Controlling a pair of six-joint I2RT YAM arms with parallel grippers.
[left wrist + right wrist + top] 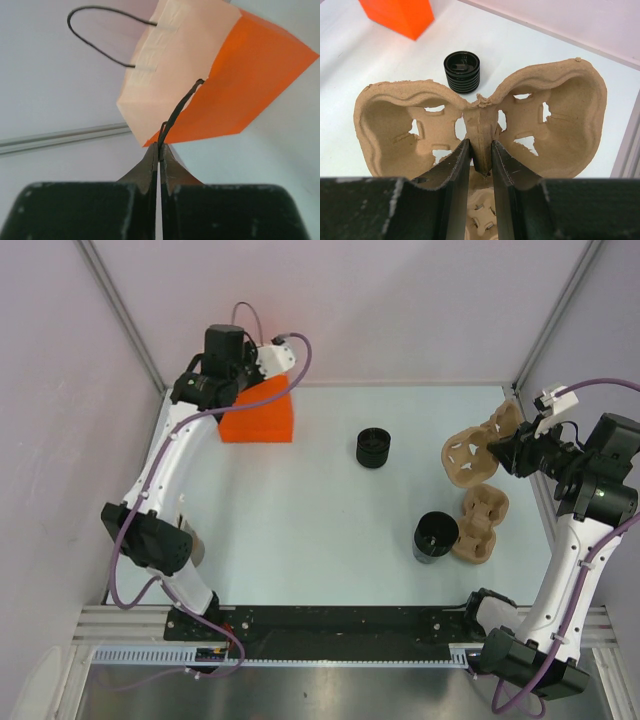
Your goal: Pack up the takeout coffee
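Note:
The takeout coffee [373, 448], a small black cup with a spoke-ridged lid, stands upright at mid-table; it also shows in the right wrist view [462, 71]. My left gripper [268, 377] at the far left is shut on the black cord handle [176, 114] of an orange paper bag [258, 416], which shows in the left wrist view [250, 85]. My right gripper [497, 452] is shut on the centre rib of a brown cardboard cup carrier [468, 457] and holds it tilted up at the right; the rib sits between the fingers [481, 150].
A wider black cup [436, 536] with a plain rim stands near the front right. A second cardboard carrier [481, 523] lies beside it on the right. Frame posts and walls close the table's back and sides.

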